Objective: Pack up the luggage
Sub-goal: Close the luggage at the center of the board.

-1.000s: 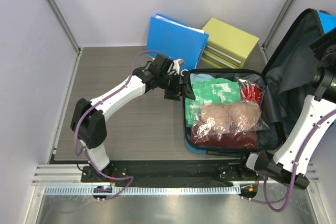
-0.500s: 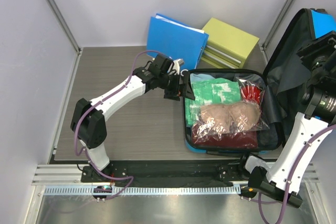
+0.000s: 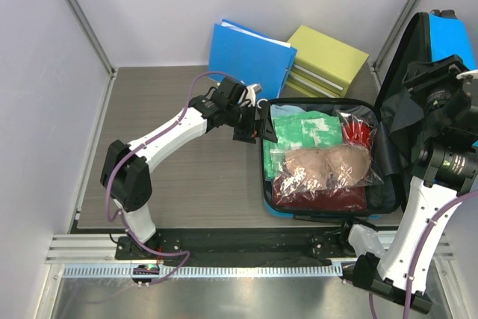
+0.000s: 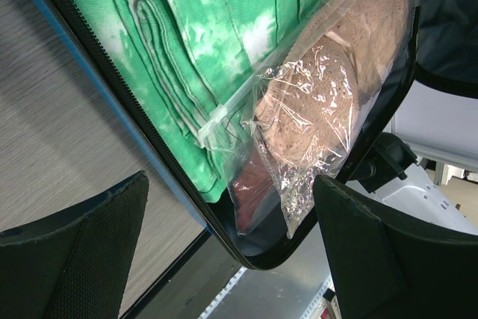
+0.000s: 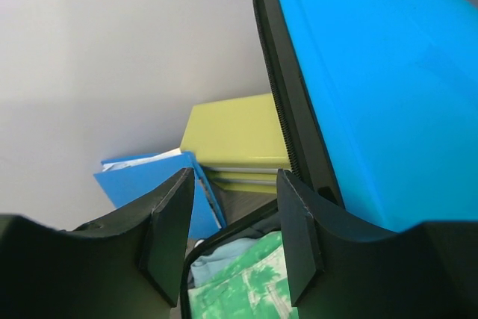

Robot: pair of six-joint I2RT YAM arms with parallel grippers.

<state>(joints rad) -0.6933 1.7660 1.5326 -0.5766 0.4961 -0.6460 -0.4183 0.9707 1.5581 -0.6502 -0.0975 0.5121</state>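
I see my left gripper (image 3: 262, 128) spread wide at the suitcase (image 3: 264, 177) rim, and my right gripper (image 5: 233, 203) parted, empty, beside its raised lid (image 5: 388, 87).

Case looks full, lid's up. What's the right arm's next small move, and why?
Probably shift the right gripper sideways onto the lid rim, ready to tip it down. The lid stands upright, its zip edge runs just outside one finger, and nothing sits between the fingers. Bagged clothes fill the suitcase, and the left gripper sits open over the opposite rim.
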